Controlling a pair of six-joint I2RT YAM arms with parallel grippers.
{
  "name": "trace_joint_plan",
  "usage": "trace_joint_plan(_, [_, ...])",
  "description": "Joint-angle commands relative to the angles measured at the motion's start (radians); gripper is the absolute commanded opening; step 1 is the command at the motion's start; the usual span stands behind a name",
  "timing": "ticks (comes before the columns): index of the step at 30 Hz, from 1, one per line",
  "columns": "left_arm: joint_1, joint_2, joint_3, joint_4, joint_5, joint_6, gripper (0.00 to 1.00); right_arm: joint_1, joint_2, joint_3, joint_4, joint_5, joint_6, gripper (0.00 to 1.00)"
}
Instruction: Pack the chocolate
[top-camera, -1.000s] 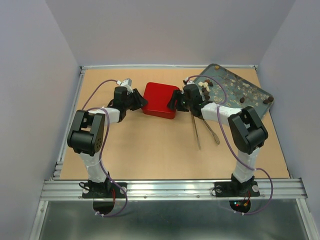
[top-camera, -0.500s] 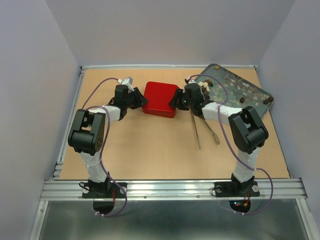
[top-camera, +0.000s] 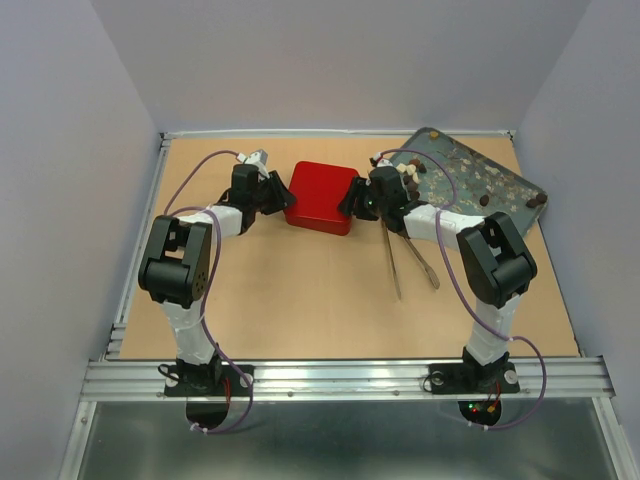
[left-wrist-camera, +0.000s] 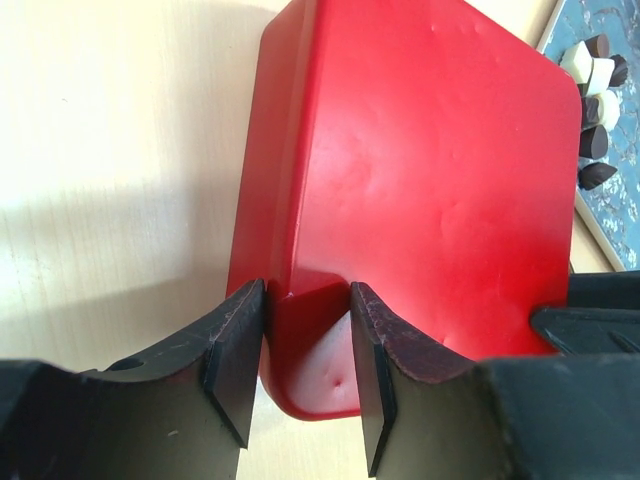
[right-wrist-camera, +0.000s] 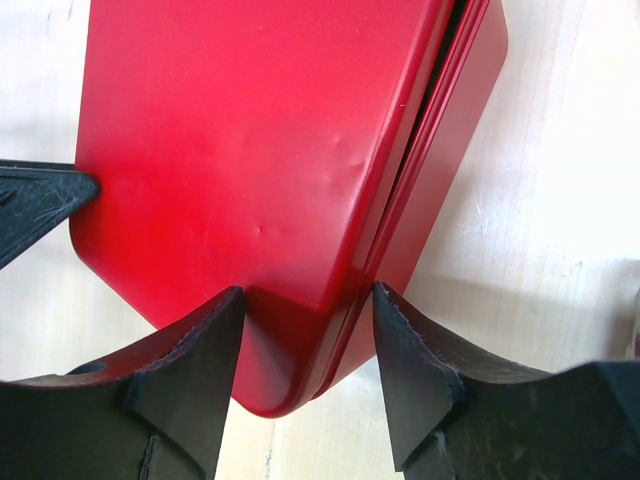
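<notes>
Your left gripper (left-wrist-camera: 305, 350) crept toward 12 o'clock; narrow gap, pinching red box (top-camera: 322, 198) corner; right gripper (right-wrist-camera: 308, 340) wider, clamping opposite corner. Chocolate (top-camera: 410, 178) loose on tray (top-camera: 430, 132), 2 o'clock of box.

Your chocolate (top-camera: 410, 175): tiny dark, reddish and cream pieces, loose, scattered across the blue-grey tray (top-camera: 452, 150) far right.

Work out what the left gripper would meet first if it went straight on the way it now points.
The red box. Its near corner sits between the fingers of the left gripper, apparently touching both, so any advance would probably press straight into the box.
</notes>
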Motion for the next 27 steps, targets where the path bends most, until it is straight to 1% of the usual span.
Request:
trace_joint_plan(1, [-0.006, 0.0, 0.041, -0.041, -0.048, 0.035, 0.48, -0.007, 0.013, 0.021, 0.028, 0.017, 0.001, 0.6])
trace_joint_plan(5, [-0.007, 0.0, 0.061, -0.055, -0.046, 0.035, 0.48, -0.015, 0.009, 0.014, 0.027, 0.021, 0.004, 0.62])
trace_joint_plan(10, [-0.007, -0.013, 0.072, -0.058, -0.052, 0.035, 0.48, -0.021, 0.004, 0.003, 0.027, 0.03, 0.01, 0.62])
trace_joint_plan(13, [-0.006, -0.017, 0.079, -0.056, -0.052, 0.037, 0.48, -0.026, 0.004, 0.003, 0.027, 0.032, 0.011, 0.55])
trace_joint_plan(17, [-0.007, -0.008, 0.099, -0.063, -0.055, 0.038, 0.48, -0.026, 0.004, 0.005, 0.027, 0.029, 0.011, 0.51])
trace_joint_plan(21, [-0.007, 0.007, 0.122, -0.076, -0.052, 0.044, 0.48, -0.029, 0.003, 0.002, 0.027, 0.026, 0.01, 0.5])
trace_joint_plan(27, [-0.006, 0.029, 0.135, -0.079, -0.043, 0.044, 0.48, -0.031, 0.009, 0.001, 0.027, 0.027, 0.014, 0.5])
